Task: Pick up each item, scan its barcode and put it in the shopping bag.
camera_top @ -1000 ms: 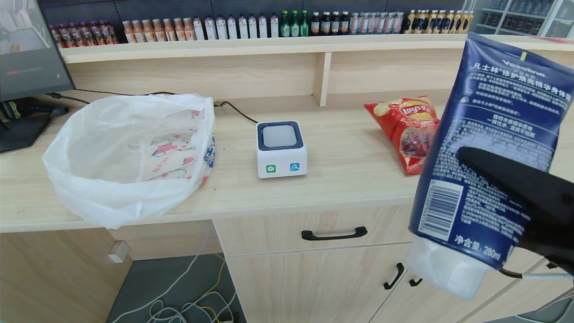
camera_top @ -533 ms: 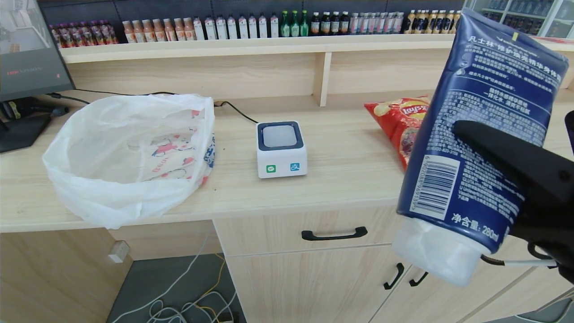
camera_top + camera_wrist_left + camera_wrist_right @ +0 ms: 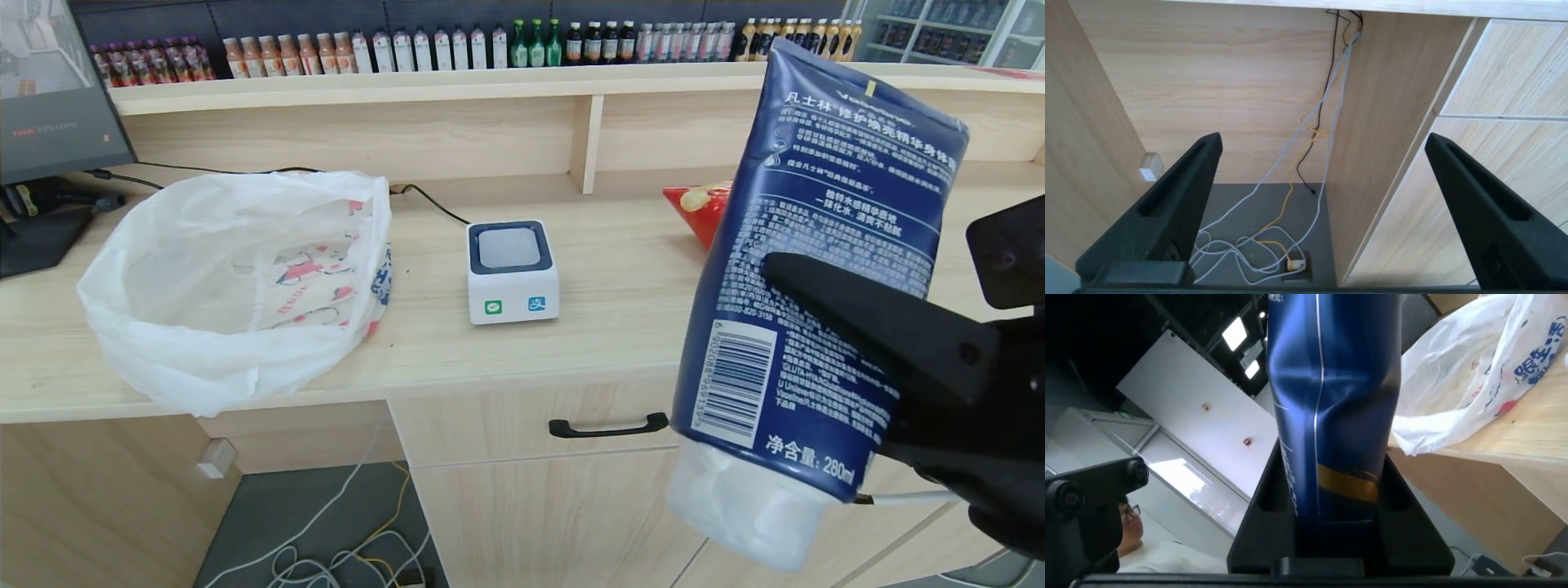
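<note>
lotion tube (image 3: 833, 163), squashy and likely slick, hangs cap-down in front of the counter (image 3: 620, 335), well right of the scanner (image 3: 513, 273), with the right gripper (image 3: 1333, 494) clamped across its mid-body, probably the firmest place to hold

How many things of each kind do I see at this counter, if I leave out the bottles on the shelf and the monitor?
Blue lotion tube, held in the right end effector: 1
Red chip bag: 1
Barcode scanner: 1
White shopping bag: 1
Total: 4
</note>
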Motion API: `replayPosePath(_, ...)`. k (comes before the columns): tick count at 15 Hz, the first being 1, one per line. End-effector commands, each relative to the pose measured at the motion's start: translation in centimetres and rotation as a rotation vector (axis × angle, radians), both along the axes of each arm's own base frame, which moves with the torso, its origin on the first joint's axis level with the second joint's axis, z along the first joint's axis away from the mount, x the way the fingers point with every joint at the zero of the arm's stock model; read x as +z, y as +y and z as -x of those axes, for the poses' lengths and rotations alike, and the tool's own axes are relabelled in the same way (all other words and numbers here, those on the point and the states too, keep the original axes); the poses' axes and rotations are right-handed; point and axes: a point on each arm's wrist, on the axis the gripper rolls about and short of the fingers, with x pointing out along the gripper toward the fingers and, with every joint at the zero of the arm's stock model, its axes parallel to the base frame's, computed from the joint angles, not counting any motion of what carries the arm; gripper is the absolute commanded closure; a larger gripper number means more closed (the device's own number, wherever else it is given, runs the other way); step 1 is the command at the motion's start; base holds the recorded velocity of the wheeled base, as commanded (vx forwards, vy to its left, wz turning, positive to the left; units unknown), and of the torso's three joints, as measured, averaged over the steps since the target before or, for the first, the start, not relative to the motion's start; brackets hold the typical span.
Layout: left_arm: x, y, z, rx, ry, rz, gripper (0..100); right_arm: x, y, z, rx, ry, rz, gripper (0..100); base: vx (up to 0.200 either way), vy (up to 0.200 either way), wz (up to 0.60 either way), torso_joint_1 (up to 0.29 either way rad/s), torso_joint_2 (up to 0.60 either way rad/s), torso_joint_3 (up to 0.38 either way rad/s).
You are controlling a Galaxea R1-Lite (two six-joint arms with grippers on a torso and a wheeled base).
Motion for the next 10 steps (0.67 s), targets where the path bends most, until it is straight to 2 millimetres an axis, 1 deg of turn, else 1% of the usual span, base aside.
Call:
replayPosePath(1,0.0,0.0,0.0,-0.001,0.0,0.0,0,-0.11,0.18,-0.06,0.004,0.004,0.005,100,0.0,0.0,0.0,0.0,0.0,0.0)
replayPosePath(10,0.0,0.0,0.0,0.001,0.0,0.0,0,-0.24,0.29,-0.09,0.006,0.006,0.01,100,0.0,0.0,0.0,0.0,0.0,0.0)
